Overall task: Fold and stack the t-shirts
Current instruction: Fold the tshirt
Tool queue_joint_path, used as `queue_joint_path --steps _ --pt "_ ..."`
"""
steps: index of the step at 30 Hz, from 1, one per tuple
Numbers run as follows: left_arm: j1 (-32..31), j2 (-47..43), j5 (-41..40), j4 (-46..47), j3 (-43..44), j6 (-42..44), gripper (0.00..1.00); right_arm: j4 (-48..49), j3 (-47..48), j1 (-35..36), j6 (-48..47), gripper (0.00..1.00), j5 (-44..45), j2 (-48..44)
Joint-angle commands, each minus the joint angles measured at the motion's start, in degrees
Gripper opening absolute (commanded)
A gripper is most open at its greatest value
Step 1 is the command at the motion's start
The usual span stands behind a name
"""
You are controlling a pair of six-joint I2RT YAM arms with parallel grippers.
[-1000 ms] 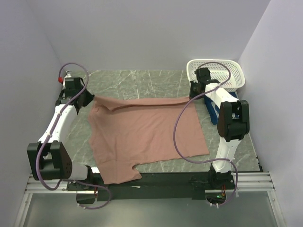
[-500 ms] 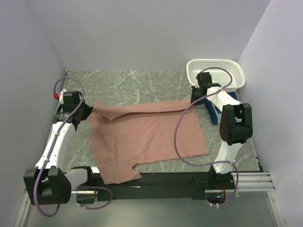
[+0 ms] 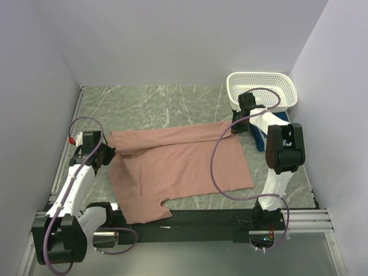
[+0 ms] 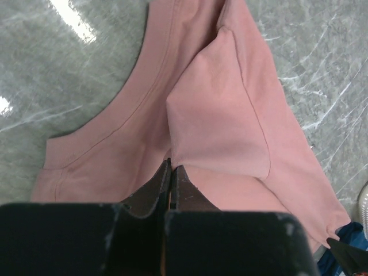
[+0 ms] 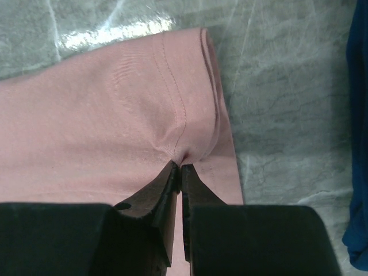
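The dusty-pink t-shirt [image 3: 184, 169] lies spread on the marble table, its far edge folded over toward the front. My left gripper [image 3: 108, 153] is at the shirt's left end. In the left wrist view it [image 4: 171, 164] is shut on a raised fold of the pink t-shirt [image 4: 218, 115]. My right gripper [image 3: 234, 127] is at the far right corner. In the right wrist view its tips [image 5: 178, 167] pinch a pucker of the hemmed pink cloth [image 5: 115, 109]. A blue t-shirt [image 3: 257, 135] lies bunched under the right arm and shows as a blue strip [image 5: 360, 144].
A white perforated basket [image 3: 261, 75] stands at the back right, just behind the right gripper. Grey walls close in the table on the left, back and right. Purple cables loop off both arms, the right one's over the cloth. Bare marble [image 3: 161, 103] lies beyond the shirt.
Both grippers have drawn the shirt's far edge toward the front, the left arm moving much nearer and lower. The folded-over band is now wider.
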Motion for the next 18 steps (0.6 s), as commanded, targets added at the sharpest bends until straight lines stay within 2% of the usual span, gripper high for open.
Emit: queue_joint_path --steps 1,13,18 --pt "-0.06 -2.84 -0.33 1.44 -1.77 -3.37 0.01 1.68 -0.73 -0.73 1.44 0.12 -0.19 -0.99" --pt "-0.06 -5.66 3.28 -1.63 2.79 -4.6 0.01 0.98 1.29 -0.73 2.15 0.12 0.34 -1.87" --pt "-0.06 -6.37 2.22 -2.77 0.96 -4.16 0.01 0.89 0.59 -0.9 2.59 0.16 0.52 -1.61"
